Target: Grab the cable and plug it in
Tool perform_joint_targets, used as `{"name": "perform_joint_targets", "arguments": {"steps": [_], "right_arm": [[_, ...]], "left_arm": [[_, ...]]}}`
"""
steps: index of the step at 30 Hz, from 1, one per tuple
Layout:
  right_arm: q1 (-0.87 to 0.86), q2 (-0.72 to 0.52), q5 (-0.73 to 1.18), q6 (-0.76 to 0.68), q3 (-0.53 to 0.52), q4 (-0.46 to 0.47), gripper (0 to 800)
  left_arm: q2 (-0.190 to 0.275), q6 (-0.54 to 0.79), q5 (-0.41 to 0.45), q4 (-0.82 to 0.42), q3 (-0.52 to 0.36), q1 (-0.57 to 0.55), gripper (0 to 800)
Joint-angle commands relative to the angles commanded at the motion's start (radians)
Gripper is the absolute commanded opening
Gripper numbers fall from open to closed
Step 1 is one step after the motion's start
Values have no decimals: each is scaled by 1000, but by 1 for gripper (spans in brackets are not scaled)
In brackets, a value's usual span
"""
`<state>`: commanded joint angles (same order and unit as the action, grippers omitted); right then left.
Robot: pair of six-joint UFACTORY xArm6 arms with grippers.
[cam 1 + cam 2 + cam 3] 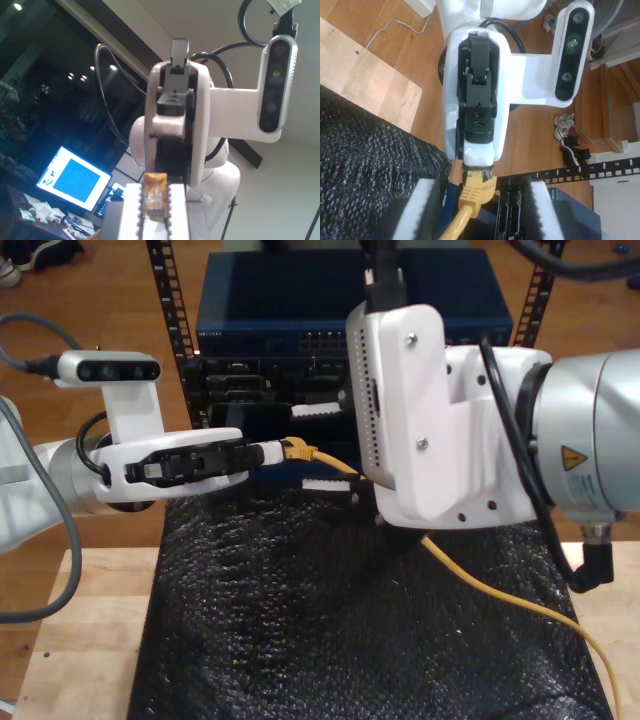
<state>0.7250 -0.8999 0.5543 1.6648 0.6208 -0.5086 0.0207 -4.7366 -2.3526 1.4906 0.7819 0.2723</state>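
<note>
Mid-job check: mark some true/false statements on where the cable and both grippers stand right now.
1. My first gripper is shut on the cable's plug. True.
2. The plug already sits in a port of the rack. False: it is held clear of the rack, in my first gripper.
3. My second gripper is clamped tight on the cable. False: its fingers stand apart, with the cable running between them.
4. The cable trails over the black mat toward the exterior view's right. True.
</note>
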Motion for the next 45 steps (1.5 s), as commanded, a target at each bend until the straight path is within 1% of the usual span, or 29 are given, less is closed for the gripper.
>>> {"name": "perform_joint_targets", "arguments": {"steps": [2, 12, 15, 22, 29, 45], "right_arm": [[0, 0, 0, 0, -2, 0, 382], [2, 5, 0, 0, -2, -6, 358], [2, 5, 0, 0, -2, -15, 323], [2, 5, 0, 0, 0, -18, 315], [2, 5, 0, 0, 0, -18, 253], [2, 6, 0, 0, 0, -18, 242]], "left_arm": [[0, 0, -3, 0, 0, 0, 3], [0, -2, -12, 0, 0, -2, 3], [0, -2, -18, 0, 0, -2, 3], [0, -2, -18, 0, 0, -2, 3], [0, -2, -20, 0, 0, -2, 3], [0, -2, -25, 0, 0, -3, 3]]}}
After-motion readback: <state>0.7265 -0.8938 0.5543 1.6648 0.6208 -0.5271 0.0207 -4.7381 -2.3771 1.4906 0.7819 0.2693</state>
